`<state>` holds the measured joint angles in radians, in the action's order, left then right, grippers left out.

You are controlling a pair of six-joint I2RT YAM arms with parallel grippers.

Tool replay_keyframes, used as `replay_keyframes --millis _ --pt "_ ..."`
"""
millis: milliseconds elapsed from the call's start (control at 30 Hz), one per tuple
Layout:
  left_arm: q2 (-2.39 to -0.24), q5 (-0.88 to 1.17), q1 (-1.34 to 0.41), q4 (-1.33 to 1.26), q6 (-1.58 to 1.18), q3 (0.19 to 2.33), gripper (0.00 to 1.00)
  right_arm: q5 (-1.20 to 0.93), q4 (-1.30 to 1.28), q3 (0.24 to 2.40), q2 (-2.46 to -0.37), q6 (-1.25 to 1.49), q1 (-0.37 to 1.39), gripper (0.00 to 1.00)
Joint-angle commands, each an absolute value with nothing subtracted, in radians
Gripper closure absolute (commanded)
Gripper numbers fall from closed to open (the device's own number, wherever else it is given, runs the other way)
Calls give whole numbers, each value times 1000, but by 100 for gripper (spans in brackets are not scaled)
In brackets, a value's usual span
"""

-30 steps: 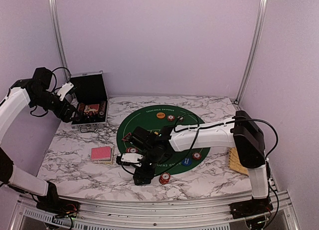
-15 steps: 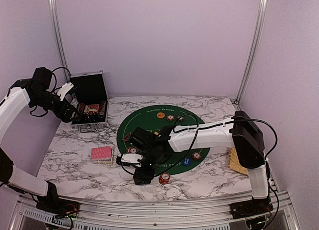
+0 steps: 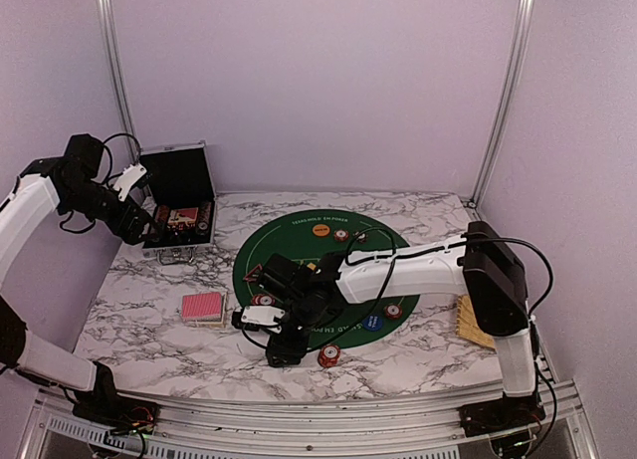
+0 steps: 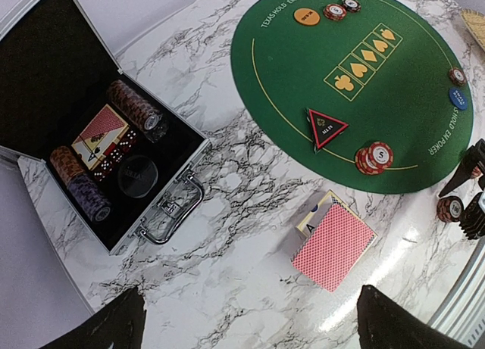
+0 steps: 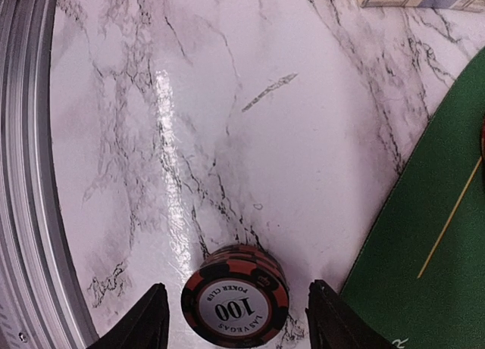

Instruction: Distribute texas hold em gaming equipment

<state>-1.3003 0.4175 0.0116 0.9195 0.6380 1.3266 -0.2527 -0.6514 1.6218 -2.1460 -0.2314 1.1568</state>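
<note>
Fingers of the left arm (image 4: 114, 326) stand wide apart and empty, near the open black case (image 3: 179, 215) at the left of the top view. To the right, red-backed cards (image 3: 203, 307) lie on the desk (image 3: 149, 330). Further right, the right fingers (image 5: 144, 322) are spread on both sides of a black chip stack (image 5: 235, 300) without touching it, just beside the green mat (image 5: 424, 197).

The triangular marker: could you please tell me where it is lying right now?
In the left wrist view, the triangular marker lies on the green mat near its left edge, beside a stack of orange-red chips.
</note>
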Motion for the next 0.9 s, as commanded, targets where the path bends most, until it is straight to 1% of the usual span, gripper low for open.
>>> replay_keyframes --millis 0,133,400,600,700,767,867 --pt "-1271 415 8 952 650 1321 1 -249 -635 1623 -2160 -228 1164 37" --pt "-1270 418 8 953 651 1322 1 -245 -633 1618 -2163 -227 1164 38" --pt "-1271 417 8 954 648 1329 1 -247 -632 1618 -2161 -221 1163 52" --pt "-1269 416 8 953 648 1332 1 -258 -633 1619 -2157 -212 1160 68" --pt "-1267 416 8 954 650 1331 1 -251 -627 1621 -2141 -201 1152 84" --pt "-1267 417 8 954 650 1333 1 -245 -617 1621 -2119 -188 1139 91" --pt "-1266 417 8 954 652 1332 1 -246 -599 1627 -2086 -164 1111 94"
